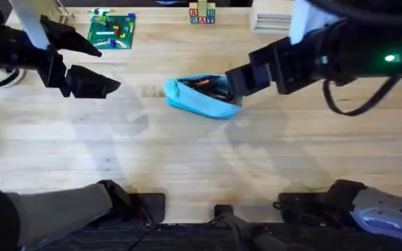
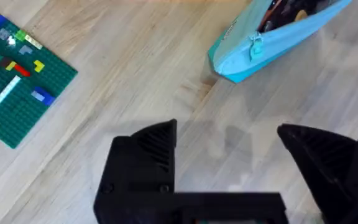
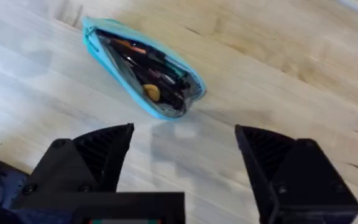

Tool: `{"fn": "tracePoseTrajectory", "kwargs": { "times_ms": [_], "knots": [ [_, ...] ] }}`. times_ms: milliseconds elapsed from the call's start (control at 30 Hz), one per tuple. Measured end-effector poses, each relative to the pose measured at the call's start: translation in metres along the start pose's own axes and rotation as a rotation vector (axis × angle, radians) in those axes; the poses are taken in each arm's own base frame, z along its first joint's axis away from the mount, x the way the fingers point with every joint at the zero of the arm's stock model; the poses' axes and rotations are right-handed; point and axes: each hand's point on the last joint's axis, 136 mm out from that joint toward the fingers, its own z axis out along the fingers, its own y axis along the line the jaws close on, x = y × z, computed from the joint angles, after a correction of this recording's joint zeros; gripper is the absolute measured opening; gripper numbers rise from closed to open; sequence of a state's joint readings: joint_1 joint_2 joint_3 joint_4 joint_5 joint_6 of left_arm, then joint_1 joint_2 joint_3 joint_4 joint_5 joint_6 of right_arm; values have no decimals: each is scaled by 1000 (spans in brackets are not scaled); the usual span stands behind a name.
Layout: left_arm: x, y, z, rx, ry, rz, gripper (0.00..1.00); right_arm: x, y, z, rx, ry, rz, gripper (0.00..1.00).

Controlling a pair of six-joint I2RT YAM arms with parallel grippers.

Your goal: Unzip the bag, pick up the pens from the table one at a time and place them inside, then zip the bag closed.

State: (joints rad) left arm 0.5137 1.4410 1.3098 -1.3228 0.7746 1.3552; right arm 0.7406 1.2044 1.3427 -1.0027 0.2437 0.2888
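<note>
The light-blue bag [image 1: 199,97] lies on the table [image 1: 187,160] near the middle, its zipper open. The bag [image 3: 143,70] gapes in the right wrist view, showing an orange pen [image 3: 128,45] and a black pen [image 3: 151,62] inside the dark interior. The orange pen [image 1: 202,84] also peeks from the opening in the overhead view. My right gripper [image 1: 233,85] hangs open above the bag's right end, holding nothing; its fingers [image 3: 101,152] are spread wide. My left gripper [image 1: 102,64] is open and empty, well to the left of the bag [image 2: 278,37]. The zipper pull [image 2: 255,45] sits near the bag's left end.
A green building-brick plate [image 1: 112,31] with small bricks lies at the back left, also seen as the plate [image 2: 17,81] in the left wrist view. Letter blocks [image 1: 202,14] and a white ribbed object [image 1: 271,21] stand at the back edge.
</note>
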Motion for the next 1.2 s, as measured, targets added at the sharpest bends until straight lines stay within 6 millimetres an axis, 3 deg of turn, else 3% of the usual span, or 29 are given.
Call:
{"fn": "tracePoseTrajectory", "kwargs": {
  "times_ms": [333,733,800,1067,1200],
  "knots": [
    [0,1,0,-5,-1,6,992,-10,44,21,-38,55,15,997],
    [0,2,0,-7,-2,10,992,-12,84,36,-77,74,151,998],
    [0,2,0,-7,-2,10,992,-14,100,39,-103,65,202,998],
    [0,2,0,-7,-2,11,992,-5,116,55,-95,104,256,997],
    [0,2,0,-7,-2,11,992,-8,124,76,-77,101,273,998]
  ]
}}
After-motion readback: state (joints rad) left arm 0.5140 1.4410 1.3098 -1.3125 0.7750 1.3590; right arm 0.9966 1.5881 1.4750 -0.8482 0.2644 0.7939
